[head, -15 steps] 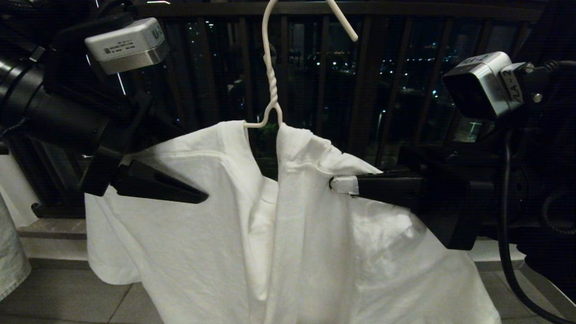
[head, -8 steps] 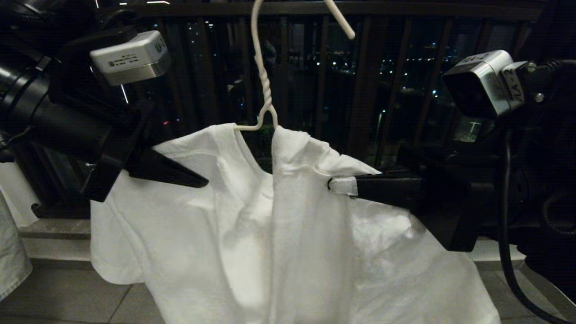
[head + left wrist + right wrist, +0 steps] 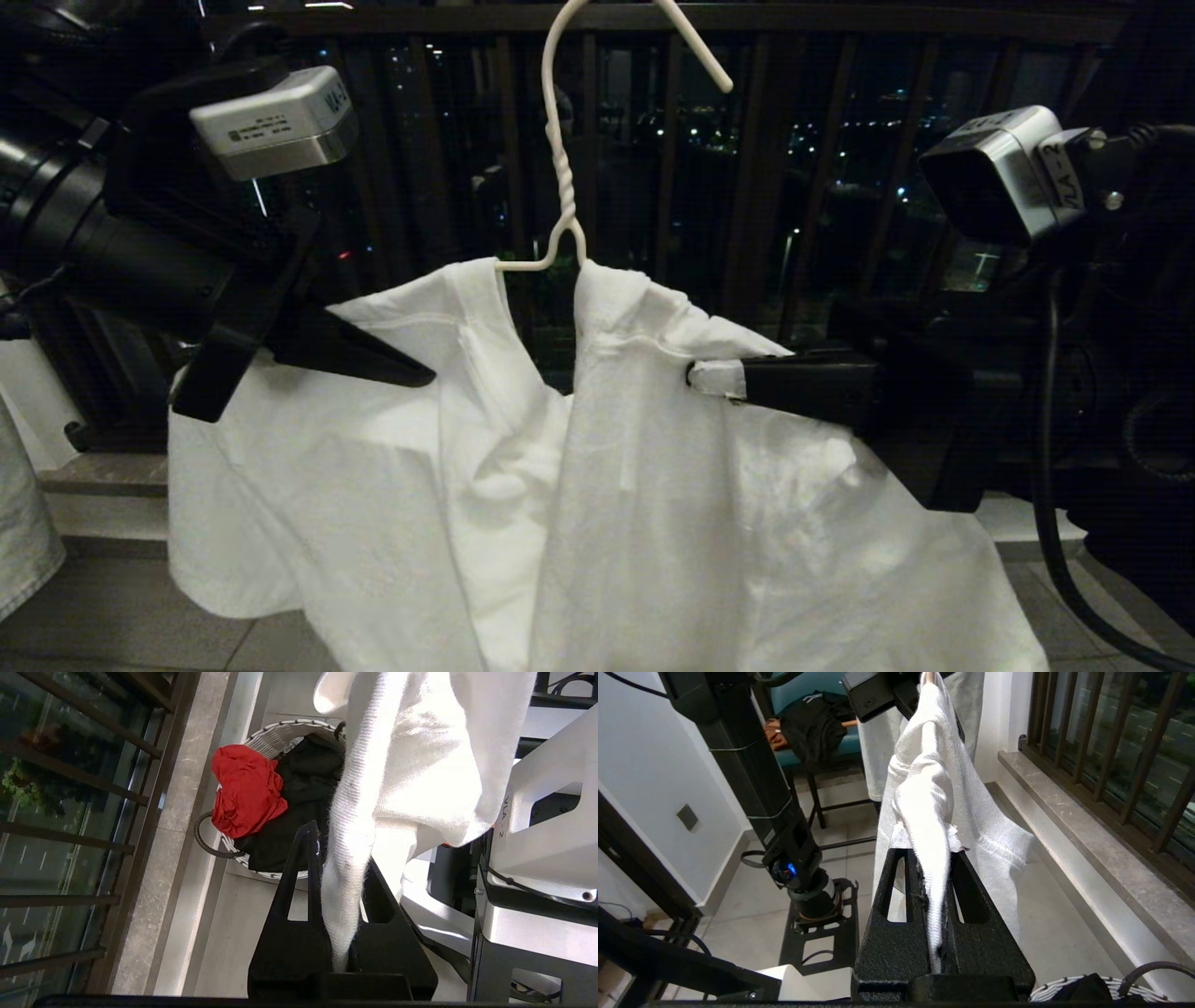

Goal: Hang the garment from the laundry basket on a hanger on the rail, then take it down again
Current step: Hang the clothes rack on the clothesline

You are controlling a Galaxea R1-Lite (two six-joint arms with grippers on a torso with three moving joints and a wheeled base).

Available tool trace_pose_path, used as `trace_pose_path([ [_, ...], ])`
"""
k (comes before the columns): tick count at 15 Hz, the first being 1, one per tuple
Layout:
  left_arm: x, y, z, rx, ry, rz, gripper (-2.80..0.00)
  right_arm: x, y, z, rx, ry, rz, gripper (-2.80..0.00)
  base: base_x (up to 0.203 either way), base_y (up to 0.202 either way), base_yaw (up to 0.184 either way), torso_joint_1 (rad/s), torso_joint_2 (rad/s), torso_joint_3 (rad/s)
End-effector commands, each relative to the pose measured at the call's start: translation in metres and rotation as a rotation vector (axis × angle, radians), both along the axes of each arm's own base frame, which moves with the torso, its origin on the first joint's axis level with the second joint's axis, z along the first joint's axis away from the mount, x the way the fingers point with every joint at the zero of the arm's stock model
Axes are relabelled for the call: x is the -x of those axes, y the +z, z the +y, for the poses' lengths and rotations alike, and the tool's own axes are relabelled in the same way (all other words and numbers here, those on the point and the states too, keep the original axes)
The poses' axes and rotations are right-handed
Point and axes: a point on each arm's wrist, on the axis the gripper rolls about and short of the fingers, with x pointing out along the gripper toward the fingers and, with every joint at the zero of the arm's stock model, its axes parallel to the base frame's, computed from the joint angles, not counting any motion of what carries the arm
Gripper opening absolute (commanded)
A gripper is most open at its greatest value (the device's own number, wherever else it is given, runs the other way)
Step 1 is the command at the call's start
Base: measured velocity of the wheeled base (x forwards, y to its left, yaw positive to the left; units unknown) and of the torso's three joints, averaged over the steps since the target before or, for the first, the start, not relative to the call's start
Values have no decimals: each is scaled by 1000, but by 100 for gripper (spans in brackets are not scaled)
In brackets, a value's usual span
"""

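Two hands pinching the garment (image 3: 579, 485) on the hanger (image 3: 560, 159), left hand (image 3: 425, 378), right hand (image 3: 695, 378), no clear lettering.

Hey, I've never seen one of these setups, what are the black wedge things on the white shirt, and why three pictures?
They are a robot's two arms, each ending in a pinching tool. The wide picture comes from a camera on its head; the other two from cameras on its wrists. The left tool and the right tool are each shut on a shoulder of the white T-shirt, which is draped over a thin white wire hanger. The left wrist picture shows the laundry basket on the floor below, holding red and black clothes. Behind is a dark balustrade.
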Motion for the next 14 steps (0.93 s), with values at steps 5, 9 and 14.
trace_pose_path([
  [5, 2, 2, 1, 4, -4, -9, -280, -2, -1, 1, 0, 4, -1, 0, 0, 0, 0, 0, 0, 0],
  [9, 3, 3, 3, 15, -4, -6, -280, -5, -1, 1, -1, -7, -1, 0, 0, 0, 0, 0, 0, 0],
  [14, 3, -4, 11, 124, -62, 70, -280, -10, 1, -4, -7, -55, -6, 0, 0, 0, 0, 0, 0, 0],
])
